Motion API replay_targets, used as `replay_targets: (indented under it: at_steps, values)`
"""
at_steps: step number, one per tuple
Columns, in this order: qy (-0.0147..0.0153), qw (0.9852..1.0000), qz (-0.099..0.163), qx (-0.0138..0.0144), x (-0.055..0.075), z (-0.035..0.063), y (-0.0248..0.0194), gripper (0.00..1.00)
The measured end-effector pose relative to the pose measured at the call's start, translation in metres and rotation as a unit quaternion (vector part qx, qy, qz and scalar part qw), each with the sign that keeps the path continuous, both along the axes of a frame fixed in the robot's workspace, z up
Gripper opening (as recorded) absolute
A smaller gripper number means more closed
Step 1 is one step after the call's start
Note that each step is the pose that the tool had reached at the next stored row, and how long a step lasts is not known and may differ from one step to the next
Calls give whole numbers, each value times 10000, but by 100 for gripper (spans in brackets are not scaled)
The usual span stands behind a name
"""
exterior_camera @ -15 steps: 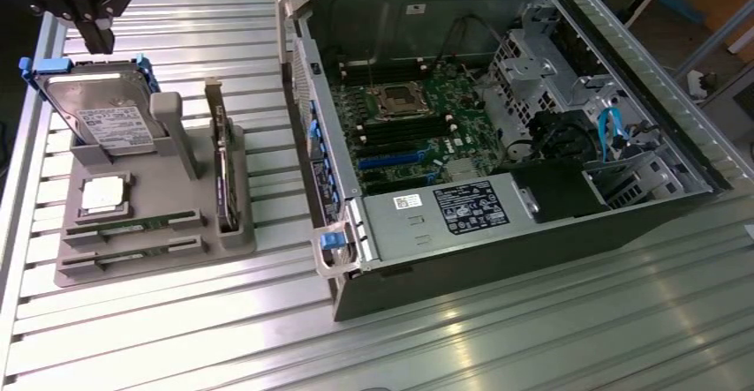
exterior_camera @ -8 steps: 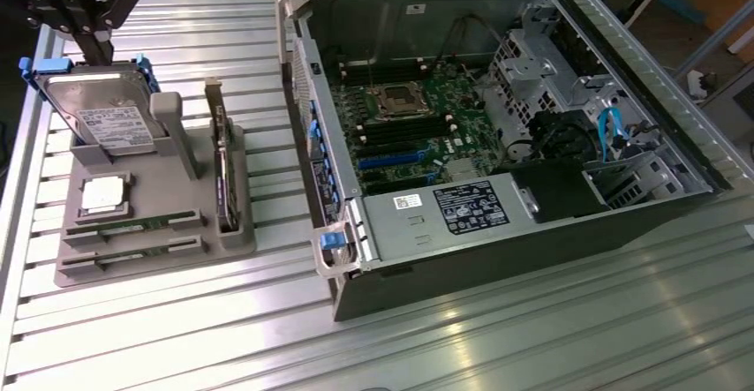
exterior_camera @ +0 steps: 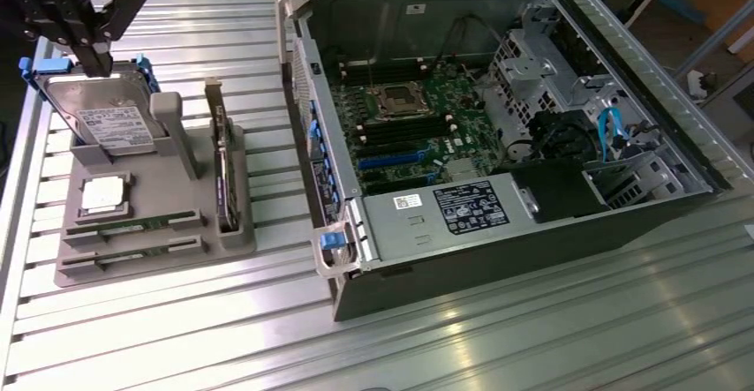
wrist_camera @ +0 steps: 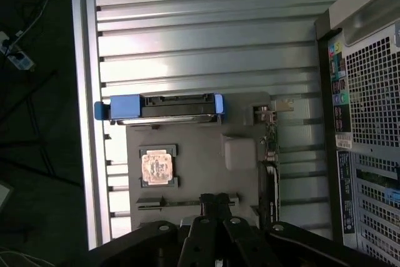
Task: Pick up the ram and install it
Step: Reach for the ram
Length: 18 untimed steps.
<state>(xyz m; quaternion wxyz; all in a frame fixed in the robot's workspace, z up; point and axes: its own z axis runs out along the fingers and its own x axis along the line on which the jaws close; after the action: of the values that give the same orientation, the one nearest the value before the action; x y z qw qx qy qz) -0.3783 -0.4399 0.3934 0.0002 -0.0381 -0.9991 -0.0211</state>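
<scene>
Little of the writing can be read. The silver hard drive [exterior_camera: 112, 119] with blue clips carries a white label with dark print too fine to make out. In the open computer case [exterior_camera: 659, 206], the power supply has a black label [exterior_camera: 471, 206] with white lettering and a small white sticker [exterior_camera: 407, 201] beside it, and another white sticker [exterior_camera: 415, 9] sits on the far inner wall; none is legible. In the wrist view the case's perforated rear panel [wrist_camera: 375, 98] carries a coloured sticker [wrist_camera: 338, 73] and a dark one, equally unreadable. On the ribbed metal worktop [exterior_camera: 495, 338], to the exterior view's left of the case, a grey holder [exterior_camera: 177, 259] bears the parts. The hard drive stands at its far end, a processor chip [exterior_camera: 104, 193] lies in the middle, and an upright expansion card [exterior_camera: 222, 179] stands along the side toward the case. The ram [exterior_camera: 139, 224] stands on edge in a slot at the holder's near end, with its twin [exterior_camera: 127, 252] in the next slot nearer still. The black end effector [exterior_camera: 94, 60] hangs high over the holder, on the near side of the hard drive, with its fingers pressed together and nothing between them. In the wrist view its closed tips [wrist_camera: 215, 199] overlap the line of the ram [wrist_camera: 169, 203] without touching it.
</scene>
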Motion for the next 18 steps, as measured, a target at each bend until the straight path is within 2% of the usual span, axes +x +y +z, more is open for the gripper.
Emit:
replay_targets:
  at_steps: [10, 18]
  values:
    - [0, 10000, 0, 1, 0, -1, -165, 11]
    - [0, 10000, 0, 0, 0, 0, -243, 11]
